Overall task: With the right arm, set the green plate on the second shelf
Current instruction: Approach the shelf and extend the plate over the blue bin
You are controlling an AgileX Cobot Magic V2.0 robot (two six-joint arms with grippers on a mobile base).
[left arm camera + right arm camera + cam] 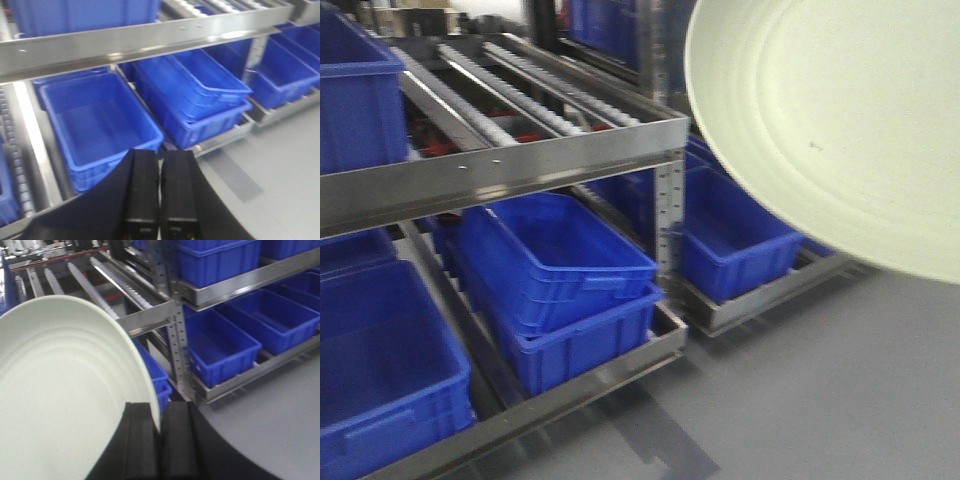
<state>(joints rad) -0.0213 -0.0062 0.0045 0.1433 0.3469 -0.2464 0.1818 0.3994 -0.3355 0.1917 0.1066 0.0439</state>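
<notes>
Right gripper [159, 440] pinches the plate [60, 400] by its rim, fingers [141, 440] clamped either side of the edge, so the disc fans out to their left, tilted and carried clear of the floor. An edge grip probably lets it slide in flat between levels. Ahead of the fingers stands the rack post [179, 340], roller shelf [95, 285] up behind it, blue bins [220, 347] below and right. Left gripper [160, 195] is empty, fingers pressed together, hovering before a bin [95, 120].
</notes>
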